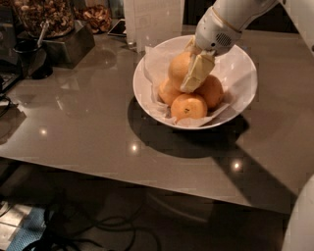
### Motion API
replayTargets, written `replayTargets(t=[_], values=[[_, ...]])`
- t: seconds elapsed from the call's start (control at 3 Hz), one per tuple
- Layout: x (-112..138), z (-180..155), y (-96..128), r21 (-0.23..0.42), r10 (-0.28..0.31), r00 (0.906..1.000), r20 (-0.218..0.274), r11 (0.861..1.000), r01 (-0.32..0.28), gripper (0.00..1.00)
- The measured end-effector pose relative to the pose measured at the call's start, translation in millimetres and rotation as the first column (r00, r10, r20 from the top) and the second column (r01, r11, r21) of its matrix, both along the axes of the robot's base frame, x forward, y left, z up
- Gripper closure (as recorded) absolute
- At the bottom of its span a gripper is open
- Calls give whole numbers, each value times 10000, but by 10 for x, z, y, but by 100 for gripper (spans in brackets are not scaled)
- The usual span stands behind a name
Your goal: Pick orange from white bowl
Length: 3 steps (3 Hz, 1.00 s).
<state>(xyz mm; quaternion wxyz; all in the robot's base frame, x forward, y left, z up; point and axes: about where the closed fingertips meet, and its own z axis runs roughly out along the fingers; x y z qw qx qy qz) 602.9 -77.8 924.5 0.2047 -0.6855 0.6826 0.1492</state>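
The white bowl (pixel 244 73), lined with crumpled white paper, stands on the grey table right of centre. The orange (pixel 176 67), the largest and palest fruit, lies on top of the pile at the bowl's left. My gripper (pixel 186 81) reaches down from the upper right. Its pale front finger (pixel 196 73) lies against the orange's right side, and the other finger is hidden behind the fruit. The jaws look closed around the orange. Three smaller, deeper-orange fruits lie below it: one with a dark spot (pixel 189 107), one at the right (pixel 212 90) and one at the left (pixel 166 93).
Glass jars of nuts (pixel 44 14) stand on a dark box at the back left, with a black cup (pixel 29 56) beside them. A tall white container (pixel 154 19) stands just behind the bowl. The table's front edge (pixel 147 184) runs across, with cables on the floor below.
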Motion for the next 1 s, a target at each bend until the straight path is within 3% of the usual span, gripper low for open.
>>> replayTargets(t=[0.33,1.0], values=[[0,0,0,3,0,10000,1,10000,0,100],[44,0,-35,1174,139,9997,225,9930,-164,100]])
